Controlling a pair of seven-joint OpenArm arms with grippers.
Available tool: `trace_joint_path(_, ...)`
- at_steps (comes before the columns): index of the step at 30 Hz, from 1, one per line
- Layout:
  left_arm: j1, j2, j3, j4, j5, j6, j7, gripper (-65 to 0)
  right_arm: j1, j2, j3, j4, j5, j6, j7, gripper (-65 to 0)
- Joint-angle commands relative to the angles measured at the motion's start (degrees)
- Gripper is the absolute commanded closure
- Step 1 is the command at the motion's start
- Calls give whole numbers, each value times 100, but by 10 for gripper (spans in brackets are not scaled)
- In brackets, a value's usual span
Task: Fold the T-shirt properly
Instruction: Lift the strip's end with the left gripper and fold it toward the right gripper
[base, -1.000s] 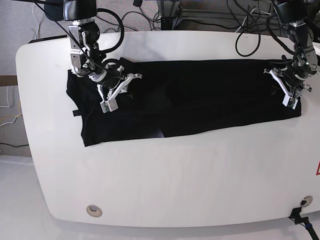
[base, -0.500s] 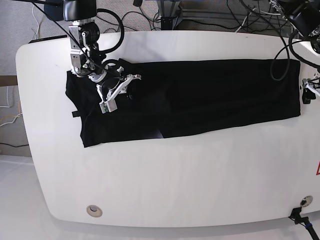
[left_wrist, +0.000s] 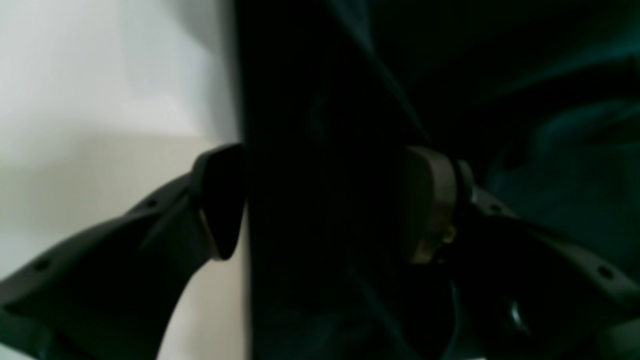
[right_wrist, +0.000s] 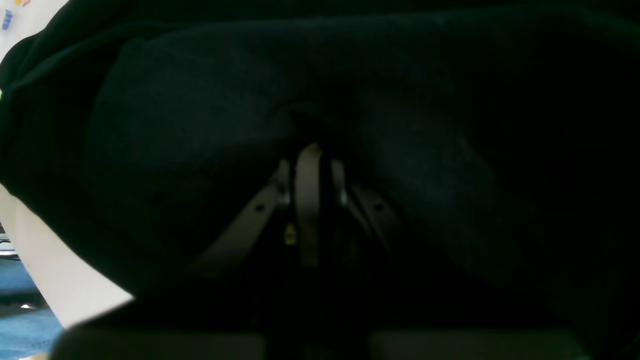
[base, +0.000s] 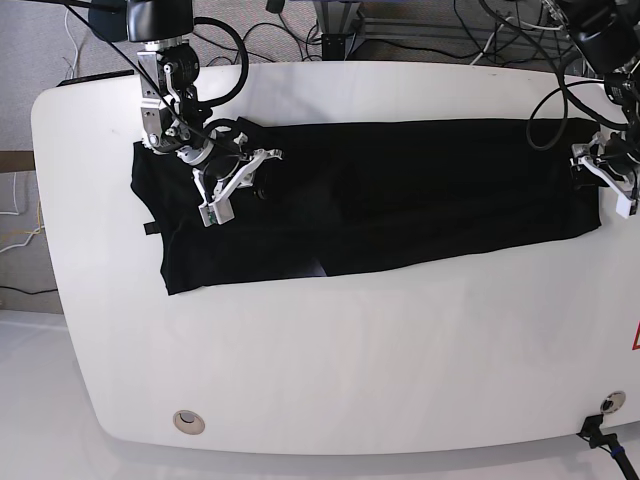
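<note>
The black T-shirt (base: 400, 190) lies plain side up as a long band across the white table (base: 350, 350). My right gripper (base: 215, 208) rests on its left end. In the right wrist view its fingers (right_wrist: 307, 200) are pressed together, tips buried in a bunched fold of the T-shirt (right_wrist: 175, 125). My left gripper (base: 608, 185) hovers at the shirt's right edge. The left wrist view shows that gripper (left_wrist: 325, 202) open: one finger (left_wrist: 220, 200) over bare table, the other over cloth, with the T-shirt's edge (left_wrist: 310, 150) between them.
Cables (base: 500, 40) and stand legs crowd the floor behind the table's far edge. A round hole (base: 187, 421) sits near the front left corner. A black connector (base: 598, 434) sits at the front right corner.
My left gripper opened and let go of the shirt's right end, swung off to the right, then came back to that edge. The right arm stayed put.
</note>
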Motion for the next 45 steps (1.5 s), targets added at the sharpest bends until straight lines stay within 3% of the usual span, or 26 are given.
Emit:
trace_joint_path(1, -78, -130, 153, 69, -94, -8, -42, -428, -28, 71, 16, -4, -305, -164, -269, -25)
trace_joint_path(8, -69, 2, 259, -36, -94, -8, -51, -405, -28, 80, 33, -12, -305, -164, -269, -25)
trace_joint_path(10, -69, 46, 241, -27, -94, -8, -148, -306, -20, 80, 42, -12, -305, -164, -269, -25)
trace_joint_path(13, -52, 46, 241, -27, -94, -8, -447, -49, -11, 80, 42, -12, -305, -164, -269, -25)
trace_joint_path(14, -52, 46, 241, -19, -94, -8, -429, 0, -11, 80, 42, -12, -305, -164, -269, -25)
trace_joint_path(18, 71, 81, 276, 456, -129, -8, -332, 0, -11, 71, 42, -21, -305, -164, -269, -25)
trace_joint_path(22, 432, 424, 311, 1669, -780, -8, 265, 0, -2, 71, 42, -21, -314, -164, -269, -25)
trace_joint_path(26, 458, 898, 724, 2601, -1211, -8, 890, 0, -2, 36, 24, -21, -332, -164, -269, -25)
trace_joint_path(29, 362, 1487, 1085, 2926, -1290, -8, 1118, 0, -2, 36, 24, -21, -314, -164, -269, -25)
trace_joint_path(35, -60, 2410, 1929, 2944, -1228, -8, 1127, 0, -20, 27, 33, -21, -305, -164, -269, -25)
trace_joint_path(36, -104, 2516, 2096, 2944, -1228, 128, 1118, 0, -28, 27, 33, -21, -305, -164, -269, -25)
trace_joint_path(39, -131, 2744, 2492, 2944, -1237, 586, 1109, 0, -37, 27, 42, -21, -305, -164, -269, -25)
trace_joint_path(45, -315, 2955, 2711, 2636, -1237, 594, 1109, 0, -37, 27, 42, -12, -296, -164, -269, -25)
